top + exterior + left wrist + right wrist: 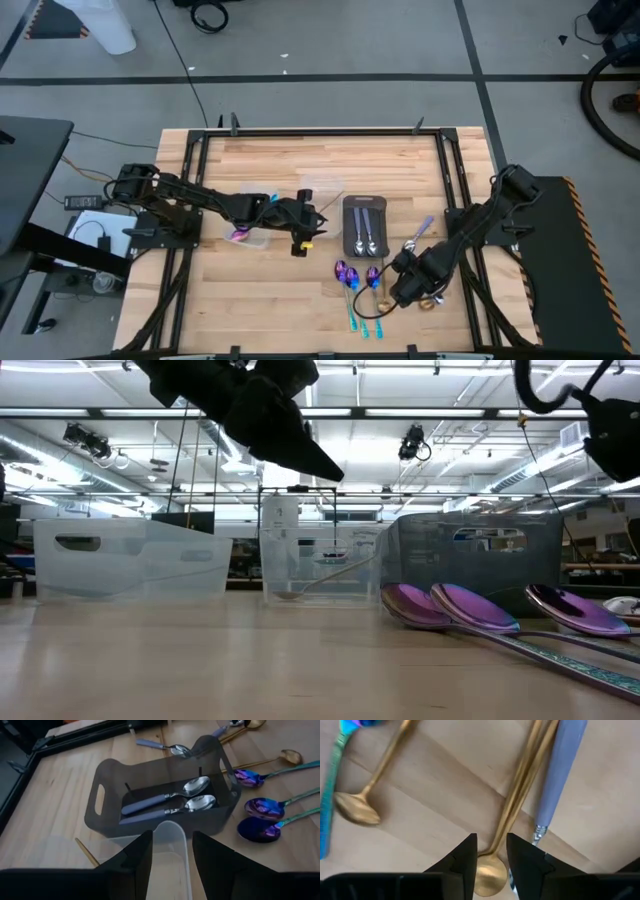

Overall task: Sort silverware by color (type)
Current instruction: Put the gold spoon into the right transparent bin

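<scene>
My right gripper (492, 857) points straight down over the table's near right, closing, its fingers on either side of a gold spoon (490, 876) where the neck meets the bowl. A second gold spoon (357, 807) and a silver spoon with a lavender handle (560, 775) lie beside it. Three purple-bowled spoons (260, 809) lie on the wood near the dark grey tray (100, 800), which holds two silver spoons (195, 785). My left gripper (172, 852) hangs open above the table's middle, left of the tray. A clear tub's rim (172, 832) shows between its fingers. My right gripper comes at the gold spoon from above, its fingers (465, 862) across the spoon at the top of the bowl (490, 870). The spoon lies flat on the wood. I cannot tell whether the fingers touch it.
Two clear tubs (130, 555) (310, 550) stand left of the tray at the table's middle; the middle one holds a gold spoon (87, 852). A black frame (445, 170) borders the wooden top. Bare wood lies at the near left.
</scene>
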Action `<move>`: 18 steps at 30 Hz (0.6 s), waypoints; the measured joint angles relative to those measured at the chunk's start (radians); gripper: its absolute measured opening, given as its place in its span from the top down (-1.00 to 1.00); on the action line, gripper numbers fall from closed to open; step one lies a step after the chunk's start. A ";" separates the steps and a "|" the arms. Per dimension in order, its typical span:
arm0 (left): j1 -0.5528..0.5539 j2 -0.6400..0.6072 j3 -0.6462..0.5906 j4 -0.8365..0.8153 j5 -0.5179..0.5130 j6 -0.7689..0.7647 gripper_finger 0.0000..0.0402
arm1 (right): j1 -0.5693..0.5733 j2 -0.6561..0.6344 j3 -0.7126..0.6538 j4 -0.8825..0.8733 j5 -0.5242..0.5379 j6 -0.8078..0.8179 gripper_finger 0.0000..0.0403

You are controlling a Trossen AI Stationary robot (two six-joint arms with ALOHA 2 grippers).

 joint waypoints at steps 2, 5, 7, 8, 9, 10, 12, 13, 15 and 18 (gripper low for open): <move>0.000 0.000 0.000 0.008 0.000 0.016 0.26 | 0.010 0.005 0.000 -0.003 -0.005 0.009 0.47; 0.000 0.000 0.000 0.024 0.000 0.019 0.26 | 0.026 0.003 0.000 -0.004 -0.003 0.033 0.50; 0.000 0.000 0.000 0.031 0.000 0.020 0.26 | 0.037 0.002 0.000 -0.005 0.004 0.038 0.51; 0.000 0.000 0.000 0.032 0.000 0.020 0.26 | 0.041 0.002 0.000 -0.006 0.004 0.039 0.51; 0.000 0.000 0.000 0.032 0.000 0.020 0.26 | 0.044 0.003 -0.001 -0.006 0.004 0.040 0.52; 0.000 0.000 0.000 0.032 0.000 0.020 0.26 | 0.047 0.003 -0.007 0.000 0.004 0.047 0.52; -0.001 0.000 0.000 0.033 0.000 0.019 0.26 | 0.051 0.004 -0.021 0.001 0.004 0.060 0.52; -0.001 0.000 0.000 0.033 0.000 0.019 0.26 | 0.053 0.003 -0.031 0.009 0.003 0.064 0.52; -0.004 0.000 0.000 0.034 0.000 0.018 0.26 | 0.053 0.004 -0.054 0.047 -0.015 0.071 0.52; -0.008 0.000 0.000 0.033 0.000 0.011 0.26 | 0.053 0.004 -0.088 0.105 -0.036 0.072 0.52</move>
